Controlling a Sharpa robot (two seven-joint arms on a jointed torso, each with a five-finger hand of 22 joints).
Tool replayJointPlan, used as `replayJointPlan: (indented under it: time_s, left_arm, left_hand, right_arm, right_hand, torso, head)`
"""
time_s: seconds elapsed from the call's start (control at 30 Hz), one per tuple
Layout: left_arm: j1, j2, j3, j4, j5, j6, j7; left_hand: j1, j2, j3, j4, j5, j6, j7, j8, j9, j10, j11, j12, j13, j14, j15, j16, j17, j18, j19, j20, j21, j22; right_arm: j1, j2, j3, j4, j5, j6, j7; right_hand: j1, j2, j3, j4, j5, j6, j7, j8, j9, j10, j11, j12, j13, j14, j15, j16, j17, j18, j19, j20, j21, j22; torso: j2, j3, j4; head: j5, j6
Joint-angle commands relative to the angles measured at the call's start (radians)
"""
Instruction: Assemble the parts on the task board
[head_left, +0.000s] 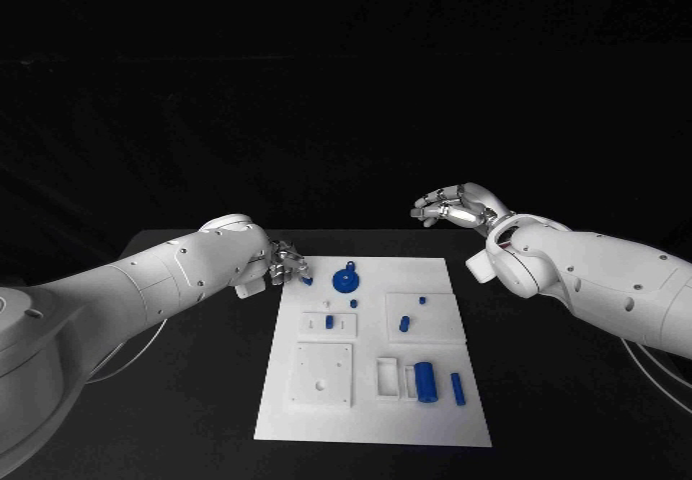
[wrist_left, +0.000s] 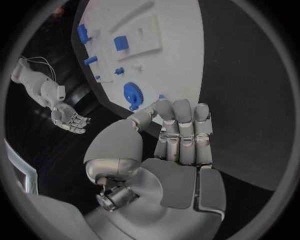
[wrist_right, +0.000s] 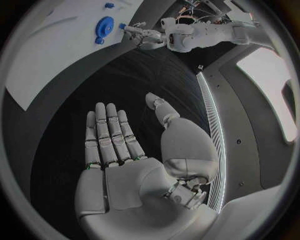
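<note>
Left hand (head_left: 287, 266) pinches small blue part (head_left: 307, 281); right hand (wrist_right: 134, 165) spread, empty.

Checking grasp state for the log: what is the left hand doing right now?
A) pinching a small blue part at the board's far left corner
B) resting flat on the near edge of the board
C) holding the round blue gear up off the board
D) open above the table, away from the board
A: in the head view the left hand has its fingertips closed on a small blue part at the far left corner of the task board, while the blue gear lies on the board beside it.

The black table (head_left: 188, 400) carries the white task board (head_left: 375, 420), which lies flat at its middle, lengthwise toward the robot
</note>
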Motion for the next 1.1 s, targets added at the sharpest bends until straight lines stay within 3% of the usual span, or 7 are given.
replayJointPlan:
  time_s: [0.03,0.23,0.53,0.67,0.8,0.97,1.1]
  left_arm:
    - [0.000,-0.004,0.000,0.009,0.036,-0.035,0.023]
    - [0.000,-0.044,0.000,0.074,0.114,-0.097,0.026]
    - [0.004,-0.110,0.001,0.193,0.164,-0.180,0.021]
    - [0.007,-0.162,0.000,0.279,0.191,-0.231,0.021]
    - [0.008,-0.225,-0.001,0.389,0.211,-0.265,0.018]
    - [0.008,-0.285,-0.003,0.490,0.197,-0.320,0.028]
    - [0.007,-0.320,-0.006,0.552,0.196,-0.358,0.040]
  left_hand:
    - [0.011,-0.006,0.013,-0.004,0.036,0.019,-0.004,0.012,0.001,0.016,-0.004,0.008,0.000,0.012,-0.005,0.008,0.003,-0.017,0.014,-0.121,0.001,0.004]
    - [-0.002,-0.019,0.024,-0.024,0.128,0.046,-0.016,0.025,0.000,0.047,-0.016,0.018,0.003,0.041,-0.013,0.021,0.007,-0.012,0.041,-0.129,0.012,0.012]
    - [-0.011,-0.027,0.027,-0.036,0.166,0.062,-0.022,0.033,-0.002,0.062,-0.022,0.022,0.005,0.059,-0.019,0.027,0.008,-0.008,0.060,-0.135,0.015,0.015]
    - [-0.015,-0.031,0.028,-0.042,0.198,0.071,-0.026,0.037,-0.003,0.067,-0.026,0.029,0.009,0.067,-0.024,0.034,0.011,-0.007,0.070,-0.138,0.018,0.018]
    - [-0.031,-0.038,0.027,-0.046,0.274,0.090,-0.033,0.048,0.001,0.065,-0.032,0.033,0.013,0.069,-0.024,0.036,0.011,-0.007,0.075,-0.139,0.018,0.020]
    - [-0.034,-0.041,0.027,-0.053,0.284,0.095,-0.035,0.052,0.002,0.065,-0.035,0.035,0.015,0.072,-0.025,0.038,0.011,-0.006,0.078,-0.140,0.018,0.022]
    - [-0.034,-0.046,0.028,-0.056,0.289,0.100,-0.037,0.054,0.003,0.066,-0.036,0.037,0.017,0.073,-0.026,0.039,0.011,-0.006,0.081,-0.141,0.019,0.023]
  right_arm:
    - [0.001,0.001,0.001,-0.002,0.004,0.000,0.004]
    - [0.001,-0.002,0.001,-0.002,0.005,0.000,0.004]
    - [0.001,-0.010,0.001,0.000,0.008,-0.001,0.003]
    - [0.001,-0.013,0.001,0.001,0.008,-0.001,0.003]
    - [0.001,-0.017,0.001,0.002,0.008,-0.002,0.002]
    - [0.001,-0.019,0.001,0.001,0.010,0.000,0.003]
    - [0.001,-0.021,0.001,0.001,0.010,0.001,0.003]
  right_hand:
    - [-0.011,0.000,0.000,0.005,0.000,0.002,0.032,0.005,-0.002,0.002,0.005,-0.005,-0.001,-0.008,-0.002,0.004,-0.001,0.003,-0.007,0.001,-0.004,0.001]
    - [-0.011,0.000,0.000,0.005,0.000,0.002,0.032,0.005,-0.002,0.002,0.005,-0.005,-0.002,-0.008,-0.002,0.004,-0.001,0.003,-0.006,0.001,-0.004,0.002]
    - [-0.012,0.000,0.000,0.005,0.000,0.002,0.031,0.005,-0.002,0.002,0.005,-0.005,-0.002,-0.008,-0.002,0.004,-0.002,0.003,-0.007,0.002,-0.005,0.002]
    - [-0.012,0.000,-0.001,0.005,0.000,0.002,0.031,0.005,-0.002,0.002,0.005,-0.005,-0.002,-0.008,-0.002,0.004,-0.002,0.003,-0.006,0.002,-0.005,0.002]
    - [-0.013,0.000,-0.001,0.005,0.001,0.002,0.031,0.005,-0.002,0.003,0.005,-0.005,-0.002,-0.009,-0.002,0.004,-0.002,0.003,-0.006,0.002,-0.005,0.002]
    - [-0.013,0.000,-0.001,0.005,0.001,0.002,0.031,0.005,-0.002,0.003,0.005,-0.005,-0.003,-0.009,-0.002,0.004,-0.002,0.004,-0.006,0.002,-0.005,0.002]
    - [-0.016,-0.001,-0.002,0.006,0.002,0.003,0.031,0.005,-0.003,0.003,0.005,-0.005,-0.003,-0.009,-0.002,0.005,-0.003,0.004,-0.006,0.002,-0.006,0.003]
  torso:
    - [0.000,-0.0001,0.0004]
    - [-0.001,-0.0002,0.0006]
    - [-0.002,0.0000,0.0052]
    - [-0.001,0.0005,0.0043]
    - [-0.001,0.0009,0.0034]
    - [0.000,-0.0001,0.0027]
    - [0.002,-0.0011,0.0000]
  head:
    - [0.000,0.001]
    - [0.001,0.007]
    - [0.003,0.010]
    - [0.006,0.010]
    - [0.007,0.010]
    - [0.009,0.007]
    - [0.021,0.008]
